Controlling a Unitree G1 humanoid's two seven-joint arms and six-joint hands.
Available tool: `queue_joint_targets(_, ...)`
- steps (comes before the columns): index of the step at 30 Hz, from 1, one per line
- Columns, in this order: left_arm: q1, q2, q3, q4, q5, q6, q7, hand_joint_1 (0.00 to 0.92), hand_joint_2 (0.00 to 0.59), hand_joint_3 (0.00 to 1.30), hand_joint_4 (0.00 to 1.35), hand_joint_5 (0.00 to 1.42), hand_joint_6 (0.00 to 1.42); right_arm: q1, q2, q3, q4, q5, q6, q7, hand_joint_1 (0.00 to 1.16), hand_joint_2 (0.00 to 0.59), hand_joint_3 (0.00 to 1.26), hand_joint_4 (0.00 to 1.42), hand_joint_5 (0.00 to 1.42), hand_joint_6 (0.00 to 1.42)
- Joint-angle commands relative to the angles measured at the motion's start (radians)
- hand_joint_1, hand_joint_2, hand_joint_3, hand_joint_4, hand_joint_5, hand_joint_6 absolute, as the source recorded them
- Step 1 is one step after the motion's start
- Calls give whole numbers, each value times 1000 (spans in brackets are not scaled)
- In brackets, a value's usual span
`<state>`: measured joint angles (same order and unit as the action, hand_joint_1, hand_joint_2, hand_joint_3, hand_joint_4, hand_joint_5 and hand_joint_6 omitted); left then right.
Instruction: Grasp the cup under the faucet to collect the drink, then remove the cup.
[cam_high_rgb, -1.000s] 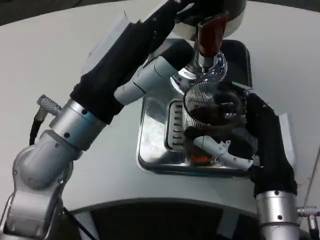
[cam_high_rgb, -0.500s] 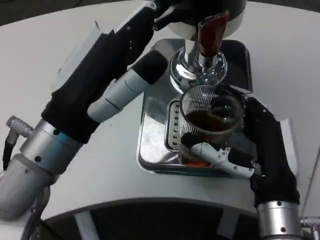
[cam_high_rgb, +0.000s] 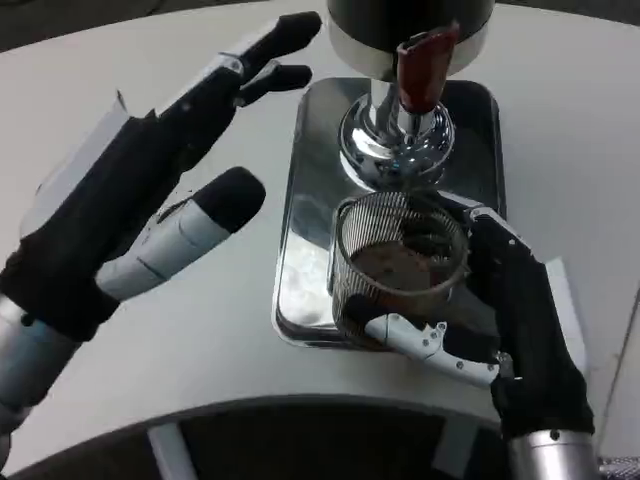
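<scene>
Right hand (cam_high_rgb: 500, 320): wrapped round the cup (cam_high_rgb: 398, 265), fingers on its far side, thumb across the near wall.
Left hand (cam_high_rgb: 150, 190): fingers spread, holding nothing, raised left of the tray (cam_high_rgb: 300, 250).
Cup: over the tray, just in front of the faucet (cam_high_rgb: 395, 140); ribbed clear wall, dark drink inside.
Handling: likely rigid, smooth, slippery; weighted by liquid (spills if tipped). Best held mid-wall.
Axis: vertical, mouth up.

Dispenser (cam_high_rgb: 410, 25) top beyond frame edge

Close head view down onto table (cam_high_rgb: 250, 340)
</scene>
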<state>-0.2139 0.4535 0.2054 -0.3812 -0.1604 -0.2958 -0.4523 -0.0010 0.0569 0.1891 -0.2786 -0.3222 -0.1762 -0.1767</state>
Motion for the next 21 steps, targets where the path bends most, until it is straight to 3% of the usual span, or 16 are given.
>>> queue_joint_targets(1, 107, 33, 54, -27, 5, -84, -22, 20, 77, 147, 82, 147, 42, 34, 5, 30, -86, 28, -2, 36, 1014, 151, 742, 838, 963, 908)
queue_joint_targets(9, 246, 82, 131, -26, -12, -205, -66, 18, 70, 161, 85, 144, 42, 64, -28, 25, -162, 78, 34, 116, 1008, 146, 742, 838, 963, 914)
queue_joint_targets(21, 332, 137, 173, -17, -23, -313, -108, 17, 69, 169, 84, 136, 42, 108, -103, -28, -279, 182, 92, 241, 1002, 150, 742, 838, 963, 907)
